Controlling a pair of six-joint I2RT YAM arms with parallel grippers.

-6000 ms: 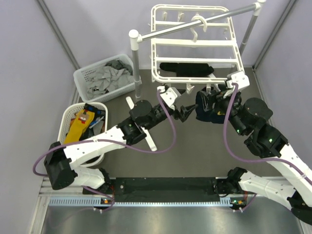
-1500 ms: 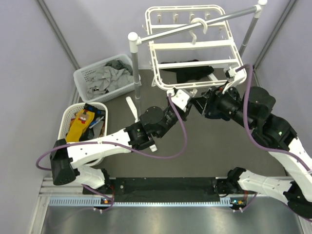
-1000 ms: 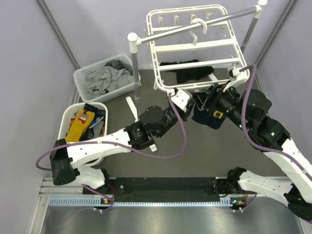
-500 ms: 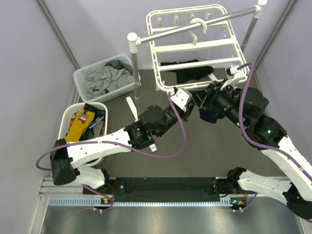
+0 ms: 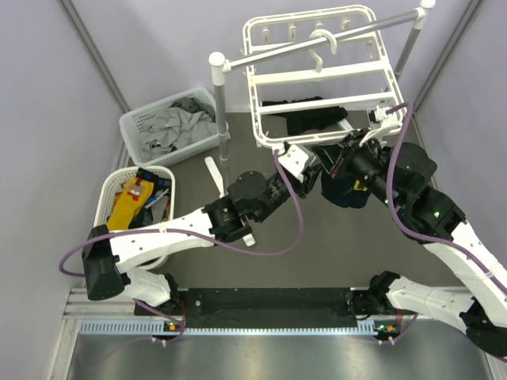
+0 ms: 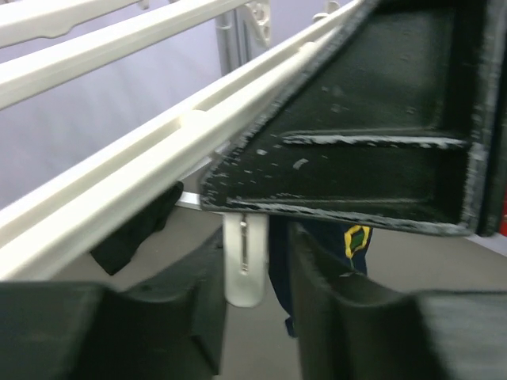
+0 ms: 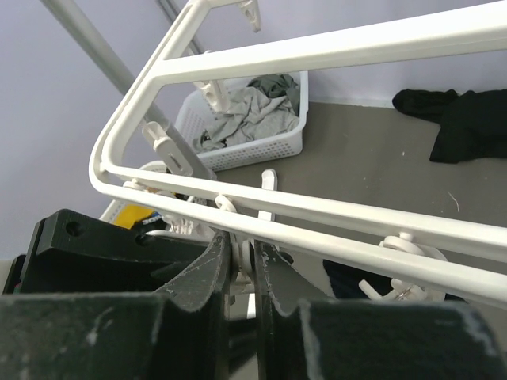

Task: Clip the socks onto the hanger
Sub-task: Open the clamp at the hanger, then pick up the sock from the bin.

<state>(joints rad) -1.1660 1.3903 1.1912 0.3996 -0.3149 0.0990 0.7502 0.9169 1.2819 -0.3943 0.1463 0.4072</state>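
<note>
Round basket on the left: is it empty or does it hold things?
Not empty. The top view shows a yellow-orange sock lying inside the round basket, with other items beside it.

A sock [image 5: 346, 190] hangs below the hanger's [image 5: 348, 70] near rail (basket [image 5: 178, 150] far left).

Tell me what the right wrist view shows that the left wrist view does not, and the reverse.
Only the right wrist view shows the white basket that holds the grey cloths, standing on the floor beyond the frame. Only the left wrist view shows the yellow mark on the navy sock, which hangs right beside a white clip. Both views show the long white bars of the hanger from close up.
</note>
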